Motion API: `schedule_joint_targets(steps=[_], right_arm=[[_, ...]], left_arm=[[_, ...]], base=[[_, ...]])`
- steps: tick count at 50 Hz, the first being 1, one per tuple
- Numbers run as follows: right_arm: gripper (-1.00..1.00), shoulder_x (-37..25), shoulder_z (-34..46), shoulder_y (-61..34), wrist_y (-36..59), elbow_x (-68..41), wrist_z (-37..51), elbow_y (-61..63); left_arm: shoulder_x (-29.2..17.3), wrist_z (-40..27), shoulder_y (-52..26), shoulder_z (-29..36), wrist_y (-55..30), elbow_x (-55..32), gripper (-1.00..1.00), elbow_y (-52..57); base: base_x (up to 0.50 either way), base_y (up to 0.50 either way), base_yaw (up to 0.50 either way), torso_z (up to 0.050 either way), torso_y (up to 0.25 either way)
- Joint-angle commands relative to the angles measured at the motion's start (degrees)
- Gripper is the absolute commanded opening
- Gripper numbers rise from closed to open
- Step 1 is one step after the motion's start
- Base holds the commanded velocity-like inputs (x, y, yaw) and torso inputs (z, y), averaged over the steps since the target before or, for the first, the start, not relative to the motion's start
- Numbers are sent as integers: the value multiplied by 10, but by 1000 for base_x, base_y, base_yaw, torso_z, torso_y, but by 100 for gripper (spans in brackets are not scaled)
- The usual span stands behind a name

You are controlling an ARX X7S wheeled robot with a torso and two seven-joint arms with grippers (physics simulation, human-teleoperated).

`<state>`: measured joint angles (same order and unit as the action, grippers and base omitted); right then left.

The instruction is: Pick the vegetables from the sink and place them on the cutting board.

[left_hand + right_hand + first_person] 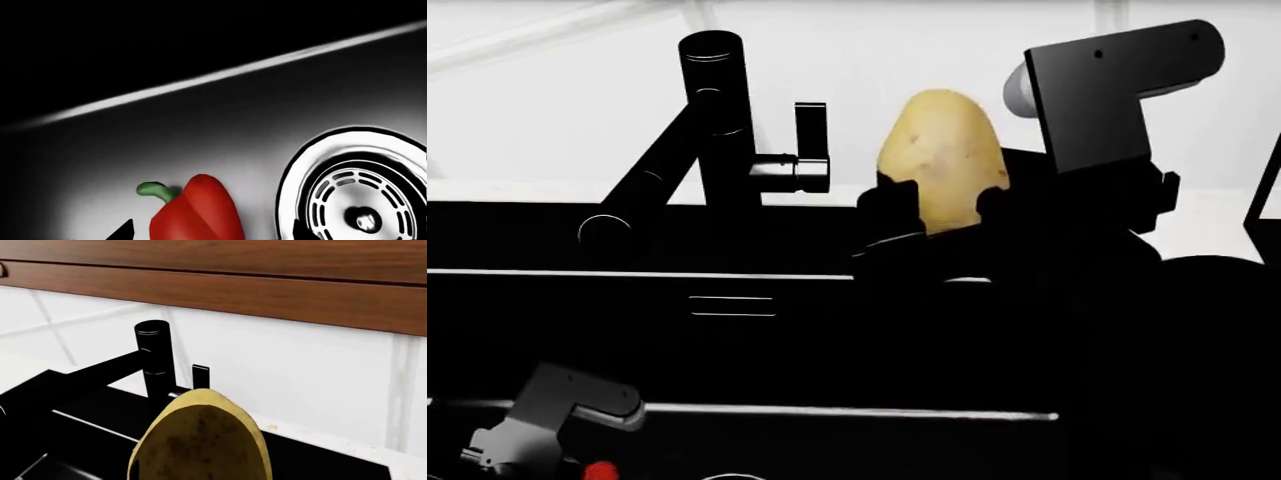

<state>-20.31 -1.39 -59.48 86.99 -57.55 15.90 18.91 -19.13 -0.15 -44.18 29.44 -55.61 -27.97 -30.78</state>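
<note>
My right gripper (945,208) is shut on the tan-yellow potato (944,150) and holds it upright, high above the black sink (827,340), near the faucet (714,120). The potato fills the lower middle of the right wrist view (200,440). The red bell pepper (193,212) with its green stem (155,190) lies on the sink floor beside the round drain (360,200). My left gripper (212,235) is open, with one black fingertip on each side of the pepper, apart from it. A sliver of the pepper (598,470) shows in the head view. The cutting board is out of view.
The black angular faucet (153,355) stands at the sink's back edge in front of a white tiled wall (300,375). Brown wooden cabinets (267,280) hang above. The left arm's grey wrist (554,410) is low inside the basin.
</note>
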Motion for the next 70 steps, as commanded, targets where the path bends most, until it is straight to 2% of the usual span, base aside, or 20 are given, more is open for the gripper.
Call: schedule_joint_targets(steps=[1, 16, 24, 25, 32, 40, 47, 53, 59, 70], right_arm=[[-100, -6, -3, 3, -2, -24, 15, 3], [-100, -13, -3, 20, -18, -42, 23, 2], [-100, -15, 3, 22, -28, -47, 24, -4], [-100, -16, 4, 22, -30, -47, 23, -5], [-100, -19, 7, 26, -36, -54, 27, -5], [-100, -23, 8, 30, -44, -59, 30, -7], [-100, -26, -1, 45, -62, -58, 33, -9], [-100, -28, 2, 49, -71, -58, 31, -7], [-100, -28, -5, 49, -69, -68, 38, -2], [-100, -32, -15, 58, -91, -68, 41, 2]], left_arm=[[21, 12, -10, 23, 37, 23, 100, -75], [39, 14, -17, 37, 65, 39, 100, -132], [36, 5, -17, 26, 56, 31, 100, -123], [34, 1, -15, 23, 52, 29, -100, -116], [25, -19, -4, 11, 30, 18, -100, -74], [-3, -46, 18, -16, -18, -9, -100, 28], [-44, -87, 29, -96, -101, -77, -100, 188], [-58, -123, 33, -142, -153, -114, -100, 278], [-63, -134, 51, -156, -165, -128, -100, 314], [-77, -148, 33, -190, -181, -145, -100, 339]], base=[[0, 0, 0, 0, 0], [0, 0, 0, 0, 0], [0, 0, 0, 0, 0], [0, 0, 0, 0, 0], [0, 0, 0, 0, 0], [0, 0, 0, 0, 0], [0, 0, 0, 0, 0], [0, 0, 0, 0, 0], [0, 0, 0, 0, 0], [0, 0, 0, 0, 0]])
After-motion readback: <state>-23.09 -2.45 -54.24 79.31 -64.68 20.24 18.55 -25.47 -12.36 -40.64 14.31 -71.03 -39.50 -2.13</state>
